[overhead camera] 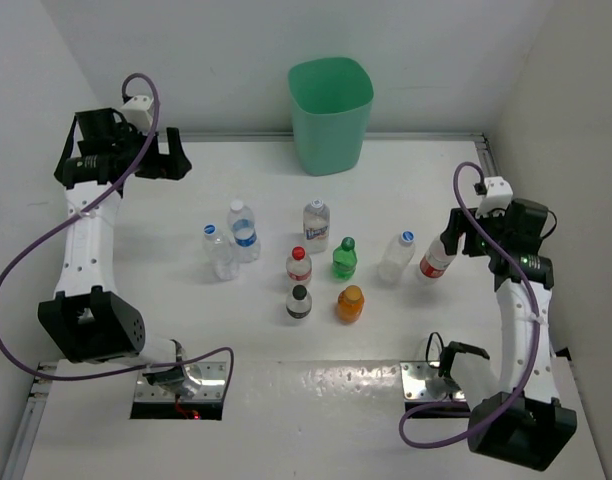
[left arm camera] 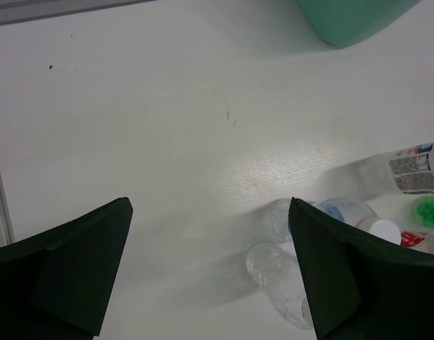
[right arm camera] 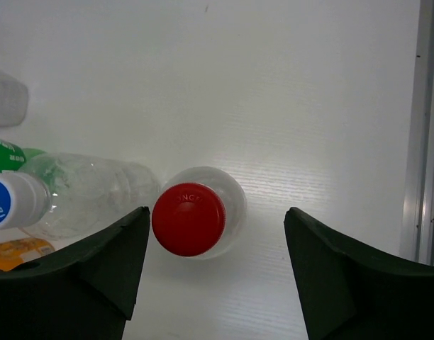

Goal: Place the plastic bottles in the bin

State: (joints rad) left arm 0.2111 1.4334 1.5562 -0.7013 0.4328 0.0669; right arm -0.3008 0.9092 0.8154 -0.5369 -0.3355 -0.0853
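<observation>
The mint-green bin (overhead camera: pixel 331 100) stands at the back of the table; its base shows in the left wrist view (left arm camera: pixel 352 18). Several plastic bottles stand in mid-table: two clear blue-capped ones (overhead camera: pixel 243 230), a labelled one (overhead camera: pixel 316 225), a green one (overhead camera: pixel 345 258), an orange one (overhead camera: pixel 350 304). A red-capped clear bottle (overhead camera: pixel 434 262) (right arm camera: pixel 192 216) stands upright between the fingers of my right gripper (overhead camera: pixel 449 243) (right arm camera: pixel 215 214). That gripper is open, with the cap near its left finger (right arm camera: pixel 110 262) and a gap on the other side. My left gripper (overhead camera: pixel 176 160) (left arm camera: pixel 210 205) hangs open and empty at the back left.
A blue-and-white-capped bottle (overhead camera: pixel 396 256) (right arm camera: pixel 11 198) stands just left of the red-capped one. A small red-capped bottle (overhead camera: pixel 299 265) and a black-capped one (overhead camera: pixel 299 302) stand in the cluster. Clear bottles (left arm camera: pixel 281 276) show beside the left gripper's right finger. A metal rail (right arm camera: pixel 426 127) marks the table's right edge.
</observation>
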